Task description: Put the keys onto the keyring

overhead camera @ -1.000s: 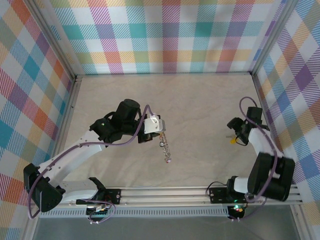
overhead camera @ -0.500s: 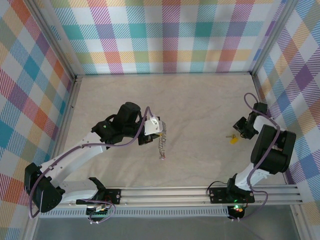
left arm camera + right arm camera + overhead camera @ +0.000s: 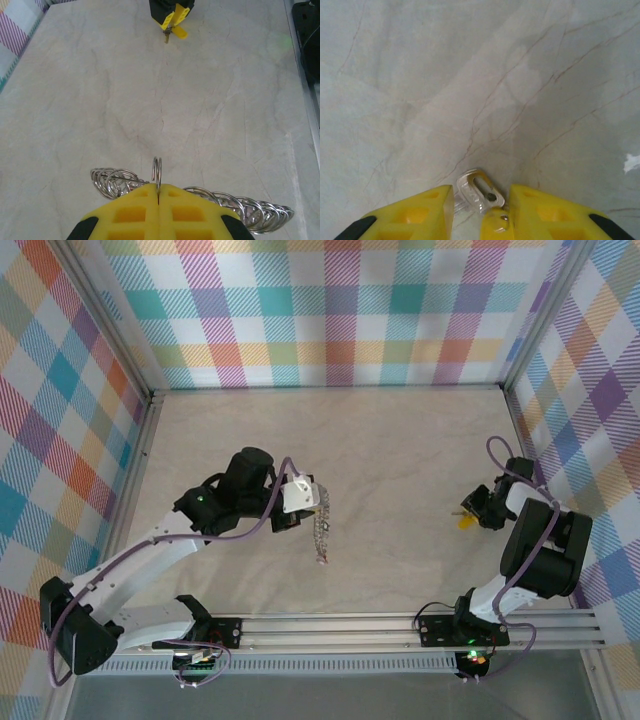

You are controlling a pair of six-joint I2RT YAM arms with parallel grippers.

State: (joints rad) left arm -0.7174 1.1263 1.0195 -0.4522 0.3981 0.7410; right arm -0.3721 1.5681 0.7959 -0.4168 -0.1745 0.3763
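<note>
**Two arms at work on a marbled table (image 3: 400, 440).** The left gripper (image 3: 158, 189) held the keyring (image 3: 157, 172). Its two yellow fingers (image 3: 130, 215) were pressed flat together with no gap, and one wire loop was pinched upright at their tips. The rest of the silvery coil fanned out just behind the fingertips, with a bundle of loops to one side and a longer run stretching to the other. From above, the coil trailed away from those fingers toward the near edge. It hung clear of the surface.

Straight ahead of the left fingers and well apart from them, the right gripper (image 3: 481, 189) sat low over the surface near the plaid wall (image 3: 590, 390). Its fingers (image 3: 415, 217) stood a little apart, with a small silver key (image 3: 476, 186) lying between their tips, its slotted end pointing out ahead of them. In the wrist view, the key's edge lay against the finger on the left. A yellow piece sat against the inner face of the finger on the right. Whether the fingers pressed on the key or merely flanked it could not be told. From above, a spot of yellow showed just beside that gripper's tips.
</note>
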